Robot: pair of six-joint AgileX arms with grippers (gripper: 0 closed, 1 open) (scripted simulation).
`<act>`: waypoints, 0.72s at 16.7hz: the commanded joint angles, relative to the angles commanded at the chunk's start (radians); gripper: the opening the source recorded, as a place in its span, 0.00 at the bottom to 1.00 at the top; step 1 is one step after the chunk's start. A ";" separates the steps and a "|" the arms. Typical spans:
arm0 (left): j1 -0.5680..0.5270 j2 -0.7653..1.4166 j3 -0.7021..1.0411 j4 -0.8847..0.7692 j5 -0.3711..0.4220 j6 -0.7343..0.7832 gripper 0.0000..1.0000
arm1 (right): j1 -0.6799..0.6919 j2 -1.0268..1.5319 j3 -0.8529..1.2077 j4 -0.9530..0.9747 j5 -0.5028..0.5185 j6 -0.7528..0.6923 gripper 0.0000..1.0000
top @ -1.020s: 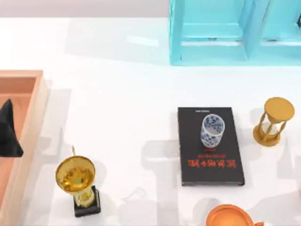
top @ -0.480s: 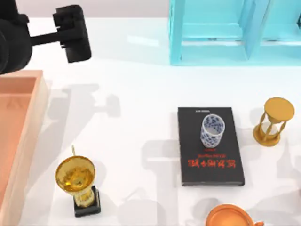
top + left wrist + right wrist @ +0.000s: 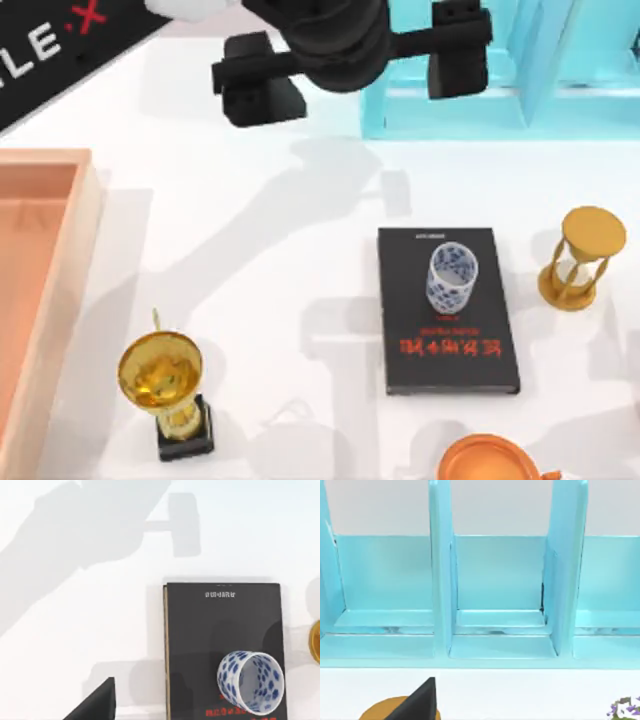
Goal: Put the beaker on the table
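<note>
The beaker (image 3: pixel 452 277), a small white cup with a blue pattern, stands upright on a black book (image 3: pixel 447 340) with red lettering at the table's right middle. My left gripper (image 3: pixel 360 85) hovers high over the back of the white table (image 3: pixel 260 260), behind and to the left of the beaker, open with its two black fingers (image 3: pixel 262 92) far apart and nothing between them. In the left wrist view the beaker (image 3: pixel 251 681) sits on the book (image 3: pixel 220 630), off to one side of the gripper. My right arm faces the blue rack (image 3: pixel 495 605).
A light blue rack (image 3: pixel 470 70) stands at the back right. A gold hourglass (image 3: pixel 582 258) is right of the book, a gold trophy goblet (image 3: pixel 165 385) at the front left, an orange-pink tray (image 3: pixel 45 290) on the left edge, and an orange round vessel (image 3: pixel 490 460) at the front.
My left arm has swung in from the left edge toward the back middle, over the table. The beaker and book have stayed put.
</note>
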 joint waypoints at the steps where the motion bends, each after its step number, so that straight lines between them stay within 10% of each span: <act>1: -0.035 0.088 0.092 -0.053 -0.009 -0.034 1.00 | 0.000 0.000 0.000 0.000 0.000 0.000 1.00; 12: -0.229 0.597 0.621 -0.363 -0.059 -0.228 1.00 | 0.000 0.000 0.000 0.000 0.000 0.000 1.00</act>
